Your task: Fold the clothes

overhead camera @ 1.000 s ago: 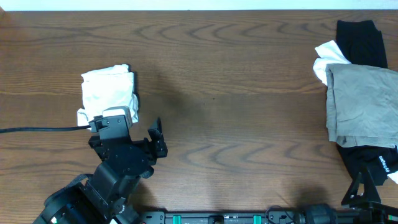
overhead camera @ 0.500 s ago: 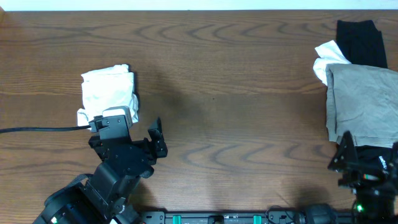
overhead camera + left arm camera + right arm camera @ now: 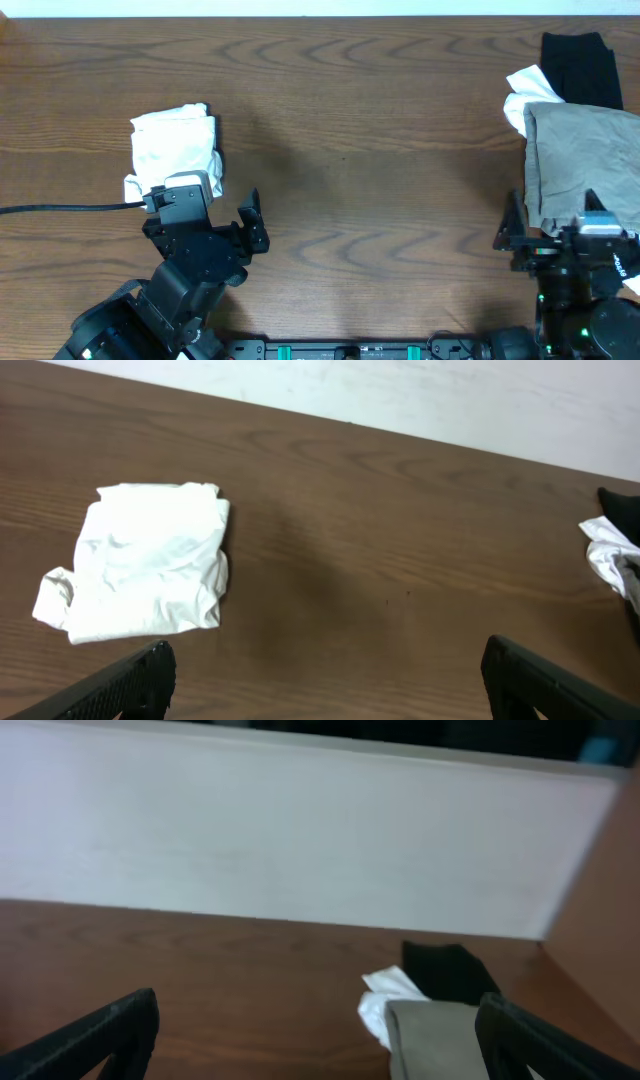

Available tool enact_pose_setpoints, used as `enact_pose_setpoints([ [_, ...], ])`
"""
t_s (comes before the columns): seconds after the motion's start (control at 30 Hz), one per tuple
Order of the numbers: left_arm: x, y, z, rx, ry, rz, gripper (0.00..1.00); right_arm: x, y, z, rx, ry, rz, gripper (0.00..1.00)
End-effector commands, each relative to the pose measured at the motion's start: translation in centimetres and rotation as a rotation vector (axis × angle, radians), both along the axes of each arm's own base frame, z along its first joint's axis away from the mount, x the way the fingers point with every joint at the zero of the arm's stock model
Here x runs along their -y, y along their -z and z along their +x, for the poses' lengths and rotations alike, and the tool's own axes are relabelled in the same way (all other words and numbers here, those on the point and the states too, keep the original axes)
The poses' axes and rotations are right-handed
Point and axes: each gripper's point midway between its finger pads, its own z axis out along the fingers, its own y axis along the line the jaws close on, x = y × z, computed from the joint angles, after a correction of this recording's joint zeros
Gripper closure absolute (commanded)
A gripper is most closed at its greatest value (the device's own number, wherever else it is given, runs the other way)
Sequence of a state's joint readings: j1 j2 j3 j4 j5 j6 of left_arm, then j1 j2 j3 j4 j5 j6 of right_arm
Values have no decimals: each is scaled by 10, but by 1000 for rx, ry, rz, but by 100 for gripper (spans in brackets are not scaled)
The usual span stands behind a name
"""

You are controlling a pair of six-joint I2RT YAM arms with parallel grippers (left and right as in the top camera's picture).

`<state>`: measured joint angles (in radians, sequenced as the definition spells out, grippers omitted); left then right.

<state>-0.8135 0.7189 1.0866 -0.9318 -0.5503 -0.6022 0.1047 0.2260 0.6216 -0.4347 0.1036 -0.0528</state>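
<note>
A folded white T-shirt (image 3: 172,150) lies on the left of the wooden table; it also shows in the left wrist view (image 3: 140,560). My left gripper (image 3: 205,205) is open and empty, just in front of it and apart from it. At the right edge lies a pile: a grey-beige garment (image 3: 580,170) on top, a white cloth (image 3: 522,90) and a black garment (image 3: 580,65) under it. My right gripper (image 3: 550,225) is open and empty above the near edge of the grey-beige garment. The right wrist view shows the pile (image 3: 430,1035) ahead.
A black cable (image 3: 60,209) runs from the left edge to the left arm. A pale wall (image 3: 300,840) stands behind the table's far edge. Black cloth with white print (image 3: 615,262) lies at the front right under the right arm.
My right arm has come up from the front right corner and moved left and forward over the near edge of the pile. The left arm and the white T-shirt have not moved.
</note>
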Motion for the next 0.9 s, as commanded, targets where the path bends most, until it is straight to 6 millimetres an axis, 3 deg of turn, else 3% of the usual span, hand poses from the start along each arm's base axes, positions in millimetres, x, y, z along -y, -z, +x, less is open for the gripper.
enact_pose_setpoints([
  [0.0, -2, 1, 0, 4, -11, 5, 2, -18, 17, 5, -18, -106, -91, 1],
  [0.43, -2, 1, 0, 3, -11, 5, 2, -28, 70, 41, 121, -137, -127, 1],
  [0.7, -2, 1, 0, 3, -11, 5, 2, -28, 91, 43, 233, -129, -124, 1],
  [0.87, -2, 1, 0, 4, -11, 4, 2, -32, 97, 44, 206, -153, -125, 1],
])
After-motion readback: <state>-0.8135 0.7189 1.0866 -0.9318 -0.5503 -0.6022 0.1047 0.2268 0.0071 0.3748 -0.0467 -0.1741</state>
